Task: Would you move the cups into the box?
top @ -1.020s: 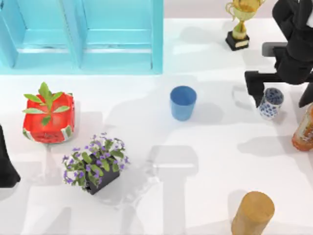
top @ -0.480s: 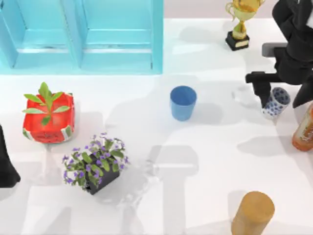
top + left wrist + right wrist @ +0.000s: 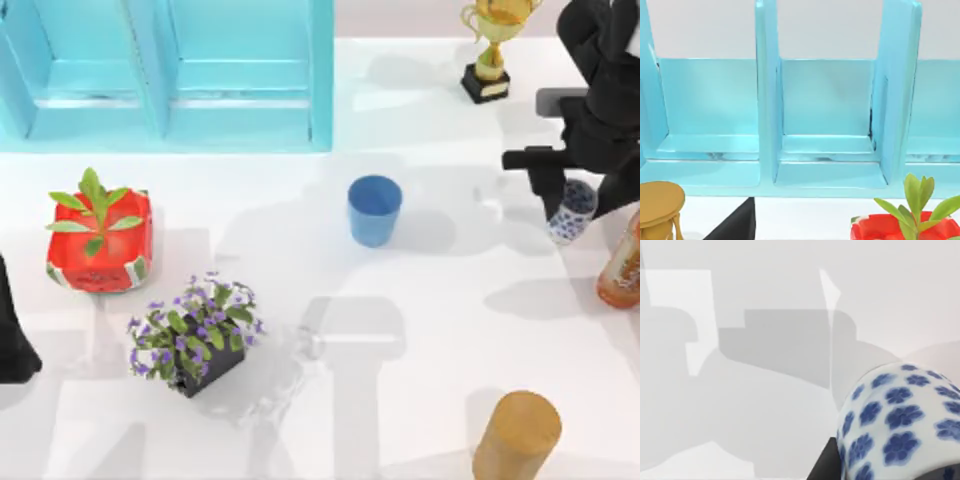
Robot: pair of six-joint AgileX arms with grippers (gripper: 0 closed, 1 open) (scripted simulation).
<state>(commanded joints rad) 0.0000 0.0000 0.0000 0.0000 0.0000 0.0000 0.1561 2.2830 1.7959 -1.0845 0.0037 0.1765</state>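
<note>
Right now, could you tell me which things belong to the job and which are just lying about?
Job: blue cup; patterned cup, at the right gripper; box.
Lying about: trophy; red planter; flower pot; tan cylinder; orange bottle.

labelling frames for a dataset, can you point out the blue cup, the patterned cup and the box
blue cup (image 3: 374, 210), top view, on its outer wall just below the rim
patterned cup (image 3: 571, 212), top view, on its flowered side below the dark finger
box (image 3: 322, 90), top view, on its right-hand outer wall
</note>
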